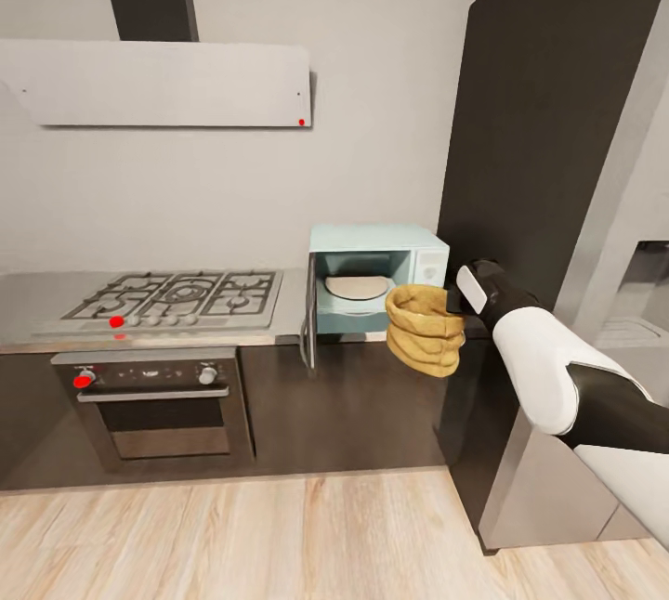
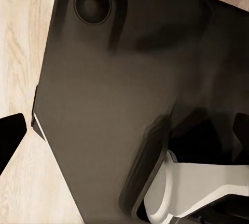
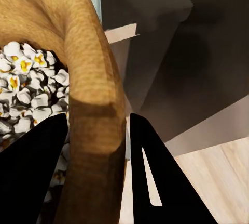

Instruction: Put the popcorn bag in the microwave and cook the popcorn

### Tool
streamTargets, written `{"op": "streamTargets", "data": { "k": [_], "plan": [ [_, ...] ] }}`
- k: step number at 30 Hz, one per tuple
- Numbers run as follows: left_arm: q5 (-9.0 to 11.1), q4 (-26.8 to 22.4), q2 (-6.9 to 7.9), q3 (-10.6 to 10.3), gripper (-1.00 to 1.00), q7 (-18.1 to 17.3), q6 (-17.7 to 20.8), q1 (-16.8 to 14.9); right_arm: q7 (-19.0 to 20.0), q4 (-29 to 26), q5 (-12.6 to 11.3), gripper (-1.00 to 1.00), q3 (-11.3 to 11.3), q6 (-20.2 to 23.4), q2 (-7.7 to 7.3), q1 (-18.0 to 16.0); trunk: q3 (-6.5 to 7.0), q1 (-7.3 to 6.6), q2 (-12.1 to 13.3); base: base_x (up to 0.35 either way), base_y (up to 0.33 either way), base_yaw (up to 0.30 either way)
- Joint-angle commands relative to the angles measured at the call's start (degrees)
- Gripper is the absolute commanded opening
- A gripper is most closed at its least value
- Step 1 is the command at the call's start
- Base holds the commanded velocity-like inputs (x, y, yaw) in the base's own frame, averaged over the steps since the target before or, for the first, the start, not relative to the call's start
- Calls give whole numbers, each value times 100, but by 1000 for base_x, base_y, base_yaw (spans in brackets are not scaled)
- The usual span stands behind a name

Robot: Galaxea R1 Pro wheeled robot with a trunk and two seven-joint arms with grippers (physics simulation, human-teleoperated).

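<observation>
Holding the popcorn bag (image 1: 426,329) up in the air, just in front of the microwave (image 1: 376,278) and a bit to its right, off the worktop (image 1: 37,303). Gripped by the right end effector (image 3: 98,146), two dark fingers (image 3: 31,167) pinched on the bag's rolled rim, one inside and one outside, open no wider than the rim. Kept upright, likely so nothing spills. White puffy popcorn (image 3: 26,89) seen inside the bag in the right wrist view, so cooking looks done, or close to it. Microwave door (image 1: 308,321) swung wide open to the left of the microwave, round plate (image 1: 357,286) bare inside. Probably held near the opening because the bag goes in or out that way; cannot tell which. Stove (image 1: 177,295) and oven (image 1: 153,400) well to the left of the microwave. Cannot tell how the left end effector stands; left wrist view looks at a dark robot part over the wood floor (image 2: 15,37).
</observation>
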Motion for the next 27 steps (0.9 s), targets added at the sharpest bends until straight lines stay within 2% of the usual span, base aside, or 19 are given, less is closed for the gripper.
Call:
{"op": "streamTargets", "data": {
  "k": [1, 7, 21, 27],
  "plan": [
    [20, -8, 1, 12, 100, 4, -7, 2, -14, -6, 0, -100, -30, 23, 3, -3, -6, 0, -4, 1, -1, 0],
    [20, -8, 4, 12, 100, 4, -7, 2, -21, -6, 0, -100, -28, 80, 11, -3, -6, 0, -4, 0, 0, 11],
    [20, -8, -2, 12, 100, 4, -7, 2, -22, -6, 0, -100, -30, 77, 6, -3, -6, 0, -4, 0, 0, 254],
    [20, -8, -3, 12, 100, 4, -7, 2, -38, -69, 9, -100, -30, 4, -3, -3, -6, 0, -4, 0, 0, 59]
  ]
}}
